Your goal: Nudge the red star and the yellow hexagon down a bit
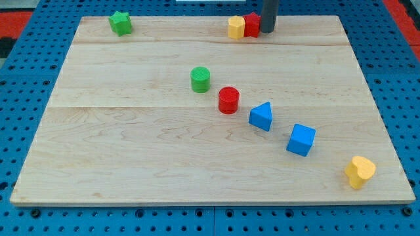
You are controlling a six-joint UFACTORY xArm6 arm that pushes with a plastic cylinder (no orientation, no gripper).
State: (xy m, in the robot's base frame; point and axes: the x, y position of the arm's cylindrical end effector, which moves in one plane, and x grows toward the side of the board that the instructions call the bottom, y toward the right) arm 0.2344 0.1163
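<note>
The red star [252, 25] and the yellow hexagon [236, 27] sit side by side, touching, near the top edge of the wooden board, the hexagon on the star's left. My rod comes down from the view's top, and my tip [268, 31] rests right beside the red star on its right, touching it or nearly so.
A green star [120, 23] lies at the top left. A green cylinder [201, 79], a red cylinder [228, 100], a blue triangle [261, 117], a blue cube [301, 139] and a yellow heart [359, 172] run diagonally toward the bottom right. The board's top edge [197, 17] is close behind the pair.
</note>
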